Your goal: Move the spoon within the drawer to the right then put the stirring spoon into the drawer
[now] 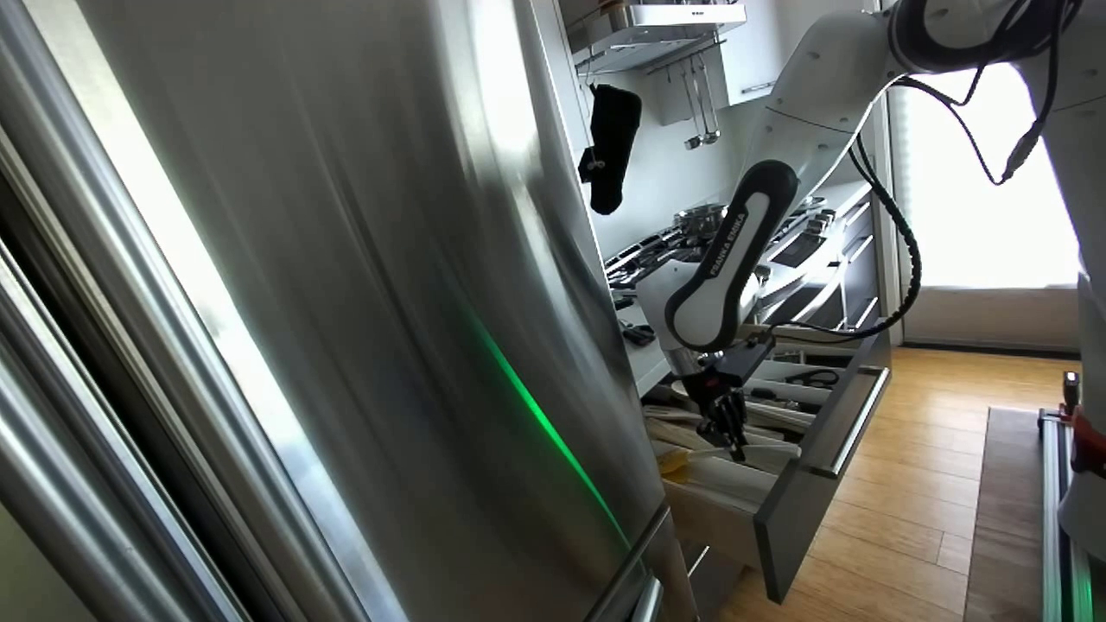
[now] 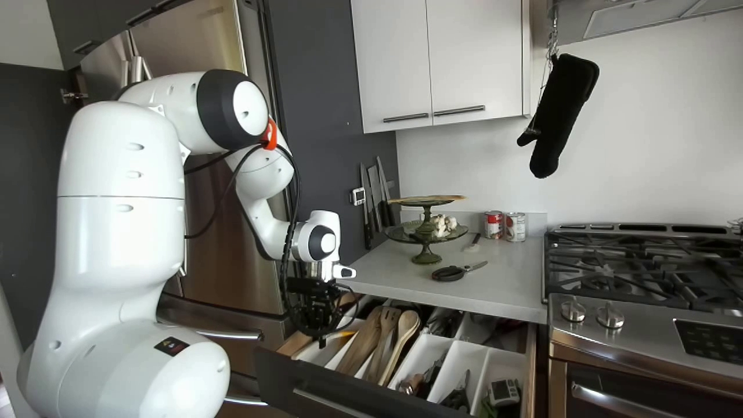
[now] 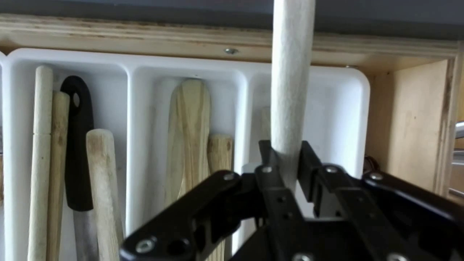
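The drawer (image 1: 808,518) stands open, with its dark front panel also in an exterior view (image 2: 290,377). My gripper (image 3: 286,154) is shut on a pale wooden handle (image 3: 293,72), taken as the stirring spoon; its head is hidden. The handle runs toward the drawer front, above the right-hand white compartment (image 3: 331,108) in the wrist view. The gripper also shows over the fridge-side end of the drawer in both exterior views (image 1: 734,445) (image 2: 323,337). A wooden spoon (image 2: 408,321) lies in the drawer with other wooden utensils. Which drawer spoon is meant, I cannot tell.
The neighbouring compartment holds flat wooden handles (image 3: 194,134); the one beyond holds several wooden handles and a black one (image 3: 78,145). The drawer's wooden side wall (image 3: 417,123) is at the right. The steel fridge (image 1: 389,302) stands beside the drawer; the counter (image 2: 400,278) overhangs its back.
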{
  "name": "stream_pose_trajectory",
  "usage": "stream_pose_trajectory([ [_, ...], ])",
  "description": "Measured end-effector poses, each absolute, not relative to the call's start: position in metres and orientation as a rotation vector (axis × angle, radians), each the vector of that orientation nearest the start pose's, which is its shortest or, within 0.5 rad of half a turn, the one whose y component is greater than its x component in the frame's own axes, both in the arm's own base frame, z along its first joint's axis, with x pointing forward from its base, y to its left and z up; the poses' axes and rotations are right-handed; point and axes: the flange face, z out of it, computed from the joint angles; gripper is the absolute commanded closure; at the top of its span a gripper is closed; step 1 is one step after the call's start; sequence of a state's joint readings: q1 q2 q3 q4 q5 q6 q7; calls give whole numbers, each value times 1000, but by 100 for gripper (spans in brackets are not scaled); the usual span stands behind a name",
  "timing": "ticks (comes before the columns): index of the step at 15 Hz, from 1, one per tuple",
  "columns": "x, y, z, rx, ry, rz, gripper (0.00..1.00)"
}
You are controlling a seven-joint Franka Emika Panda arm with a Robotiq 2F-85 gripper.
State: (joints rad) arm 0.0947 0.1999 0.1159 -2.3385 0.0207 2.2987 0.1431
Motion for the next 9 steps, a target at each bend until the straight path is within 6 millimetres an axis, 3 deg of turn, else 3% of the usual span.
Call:
stream_pose_trajectory([
  [4, 477, 106, 243, -3134, -81, 376, 95],
  [9, 467, 108, 271, -3146, -98, 348, 95],
])
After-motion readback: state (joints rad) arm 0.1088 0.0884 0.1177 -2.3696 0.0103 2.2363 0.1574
